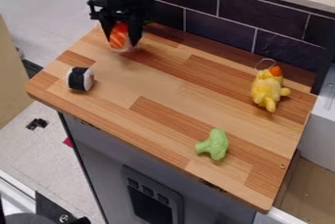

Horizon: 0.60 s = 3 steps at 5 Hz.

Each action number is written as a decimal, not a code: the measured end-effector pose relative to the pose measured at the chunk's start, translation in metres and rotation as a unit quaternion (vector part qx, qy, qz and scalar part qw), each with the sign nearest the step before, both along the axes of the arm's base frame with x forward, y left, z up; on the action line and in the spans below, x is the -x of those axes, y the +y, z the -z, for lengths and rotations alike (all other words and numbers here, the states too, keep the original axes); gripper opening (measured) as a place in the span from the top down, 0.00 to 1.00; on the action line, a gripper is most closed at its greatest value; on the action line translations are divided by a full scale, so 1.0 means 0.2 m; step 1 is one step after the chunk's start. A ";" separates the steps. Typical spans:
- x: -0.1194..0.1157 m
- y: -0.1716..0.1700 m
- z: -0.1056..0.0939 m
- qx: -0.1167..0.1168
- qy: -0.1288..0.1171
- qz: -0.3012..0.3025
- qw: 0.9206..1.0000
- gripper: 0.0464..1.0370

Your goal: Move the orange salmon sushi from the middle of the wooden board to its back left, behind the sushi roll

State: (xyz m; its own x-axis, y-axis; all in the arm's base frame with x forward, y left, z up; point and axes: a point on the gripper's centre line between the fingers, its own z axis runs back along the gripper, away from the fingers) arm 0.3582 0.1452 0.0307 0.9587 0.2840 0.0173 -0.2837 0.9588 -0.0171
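At the back left of the wooden counter (167,88), the black gripper (120,39) hangs down with an orange and white sushi piece (119,36) between its fingers. The piece is just over or on the board; which one I cannot tell. In front of it and to the left lies a white sushi roll with a black band (80,78). A yellow plush bird (267,90) with an orange top and a wire ring lies at the right. Toward the front right edge is a green broccoli toy (214,145).
A dark tiled wall (219,17) runs along the counter's back edge. To the right stands a white surface (321,130). Below the front edge is a grey cabinet with a dark panel (152,199). The counter drops off at the left and front.
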 end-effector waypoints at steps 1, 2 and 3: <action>-0.02 0.01 0.04 -0.010 -0.007 -0.004 1.000 0.48; -0.03 0.02 0.10 -0.016 -0.007 -0.001 1.000 0.41; -0.05 0.04 0.10 -0.025 -0.019 -0.002 0.999 0.13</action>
State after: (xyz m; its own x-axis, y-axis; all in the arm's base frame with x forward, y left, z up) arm 0.3681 0.1529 0.0112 0.9557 0.2860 0.0689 -0.2880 0.9574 0.0206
